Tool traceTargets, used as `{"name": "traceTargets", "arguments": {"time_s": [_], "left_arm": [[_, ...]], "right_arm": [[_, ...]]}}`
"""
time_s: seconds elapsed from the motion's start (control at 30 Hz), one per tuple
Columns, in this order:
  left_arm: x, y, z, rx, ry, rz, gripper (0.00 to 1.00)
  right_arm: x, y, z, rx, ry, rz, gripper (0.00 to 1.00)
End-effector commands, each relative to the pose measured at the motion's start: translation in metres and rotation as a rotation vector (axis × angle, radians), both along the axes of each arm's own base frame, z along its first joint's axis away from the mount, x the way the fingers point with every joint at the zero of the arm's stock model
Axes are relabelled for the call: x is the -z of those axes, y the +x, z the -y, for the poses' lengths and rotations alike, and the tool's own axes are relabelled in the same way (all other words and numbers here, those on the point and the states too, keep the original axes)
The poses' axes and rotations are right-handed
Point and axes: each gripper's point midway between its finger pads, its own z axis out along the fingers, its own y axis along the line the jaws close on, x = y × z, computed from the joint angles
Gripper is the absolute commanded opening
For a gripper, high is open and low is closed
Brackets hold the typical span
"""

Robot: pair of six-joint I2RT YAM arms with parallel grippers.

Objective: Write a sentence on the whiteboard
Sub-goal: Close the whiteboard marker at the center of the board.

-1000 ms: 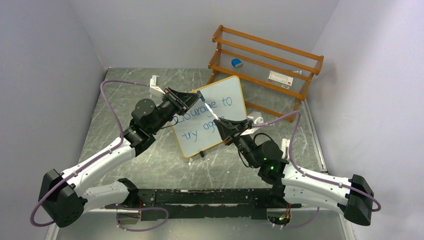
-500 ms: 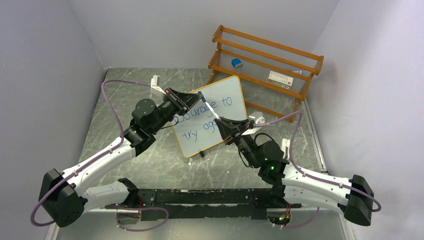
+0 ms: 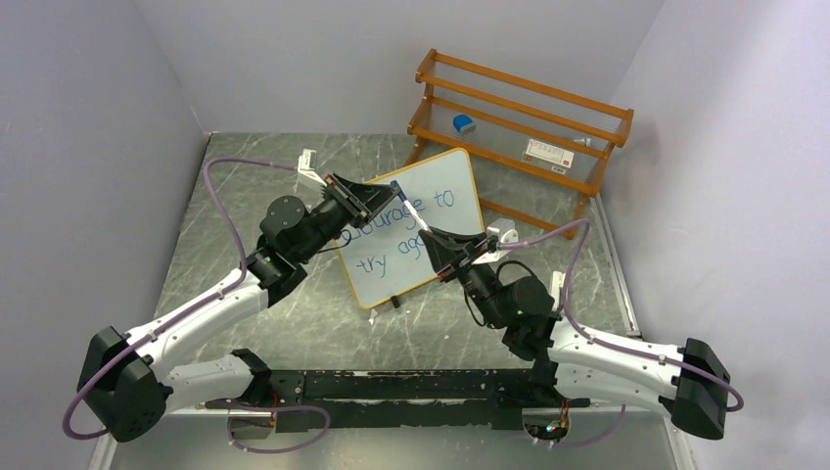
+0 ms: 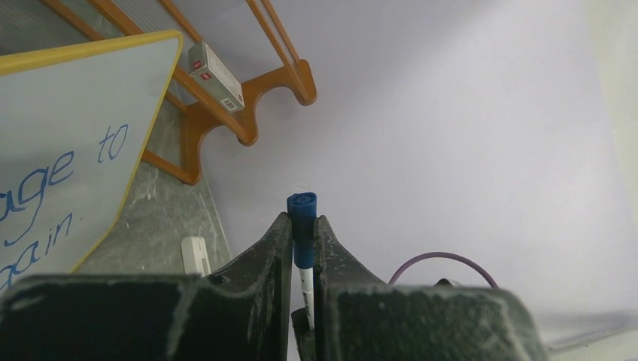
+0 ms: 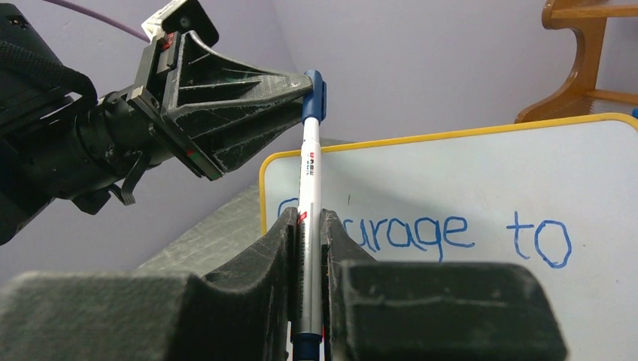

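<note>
The whiteboard (image 3: 391, 274) lies tilted on the table with the sentence (image 3: 406, 220) in blue, "Courage to try again", on two lines. Above it a white marker (image 3: 409, 208) with a blue cap (image 4: 302, 226) spans both grippers. My left gripper (image 3: 390, 191) is shut on the cap end. My right gripper (image 3: 429, 235) is shut on the marker's barrel (image 5: 310, 173). In the right wrist view the left gripper (image 5: 226, 98) pinches the cap (image 5: 314, 94) in front of the whiteboard (image 5: 466, 173). The marker's tip is hidden inside the cap.
An orange wooden rack (image 3: 519, 122) stands at the back right, with a blue eraser (image 3: 464, 123) and a small white box with a red label (image 3: 548, 152) on it. Grey walls close in on both sides.
The left arm has shifted slightly to the right and its cable with it. Both grips on the marker and the board are unchanged.
</note>
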Motion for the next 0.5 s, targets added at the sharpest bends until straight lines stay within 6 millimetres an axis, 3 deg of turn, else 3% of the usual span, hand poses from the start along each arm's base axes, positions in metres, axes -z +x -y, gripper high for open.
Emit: {"name": "traceTargets", "arguments": {"time_s": [0.0,0.47], "left_arm": [[-0.009,-0.01,0.004,0.039,-0.031,0.03,0.05],[-0.016,-0.038,0.029,0.129,-0.075,0.036,0.05]], "right_arm": [[-0.019,0.002,0.006,0.033,0.066,0.046,0.0],[-0.026,0.009,-0.003,0.062,0.106,0.15,0.0]]}}
